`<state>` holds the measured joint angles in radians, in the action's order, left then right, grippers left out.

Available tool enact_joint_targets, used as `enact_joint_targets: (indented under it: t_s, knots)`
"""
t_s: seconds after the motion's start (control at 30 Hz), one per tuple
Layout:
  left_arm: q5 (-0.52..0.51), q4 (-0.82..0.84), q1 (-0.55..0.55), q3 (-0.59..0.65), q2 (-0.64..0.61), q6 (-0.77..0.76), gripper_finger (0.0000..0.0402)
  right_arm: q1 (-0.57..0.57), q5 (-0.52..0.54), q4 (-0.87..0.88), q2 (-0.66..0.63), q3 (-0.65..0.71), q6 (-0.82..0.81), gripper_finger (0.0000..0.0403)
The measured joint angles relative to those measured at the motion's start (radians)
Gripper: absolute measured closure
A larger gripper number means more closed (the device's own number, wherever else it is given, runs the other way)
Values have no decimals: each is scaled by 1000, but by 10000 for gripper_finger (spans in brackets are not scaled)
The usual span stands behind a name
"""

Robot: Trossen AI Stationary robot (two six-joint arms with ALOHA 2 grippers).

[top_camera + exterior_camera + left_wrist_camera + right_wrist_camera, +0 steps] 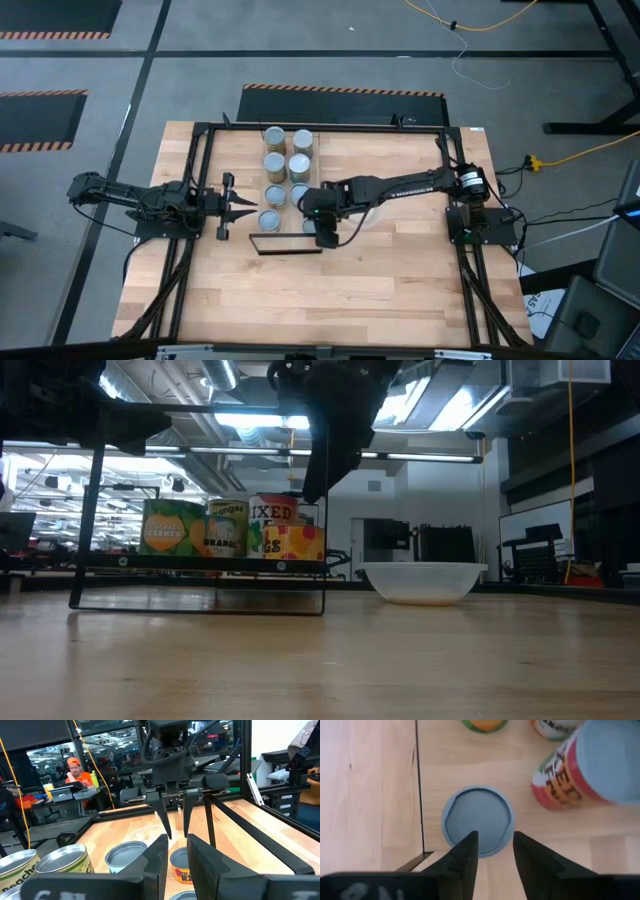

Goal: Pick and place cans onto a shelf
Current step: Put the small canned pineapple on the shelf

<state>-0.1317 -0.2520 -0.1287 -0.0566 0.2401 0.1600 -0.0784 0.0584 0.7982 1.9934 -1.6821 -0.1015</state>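
Several cans stand upright in two rows on the long light-wood shelf (287,150), whose thin black frame (285,246) is at its near end. My right gripper (495,851) is open and points down just above a pale-blue-topped can (478,817) at the shelf's near end. The same can, with an orange label, shows in the left wrist view (181,867), with the fingertips clear of its top. A red-labelled can (585,765) stands next to it. My left gripper (177,857) is open and empty, level, left of the shelf (250,207).
A clear round bowl (421,581) stands on the table right of the shelf, under the right arm. The shelf's black frame (200,565) stands up in front of the cans. Black rails (200,170) border the tabletop left and right. A person (75,772) sits in the room beyond.
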Motion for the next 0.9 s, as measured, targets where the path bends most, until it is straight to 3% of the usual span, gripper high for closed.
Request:
enact_joint_targets:
  t_s: [0.33,0.5,0.9]
  knots:
    - [0,1,0,0,0,0,337,52,-17,46,0,19,-311,276]
    - [3,12,0,0,0,0,337,69,-101,28,17,19,-339,276]
    - [23,19,0,0,0,0,337,68,-80,18,25,19,-338,276]
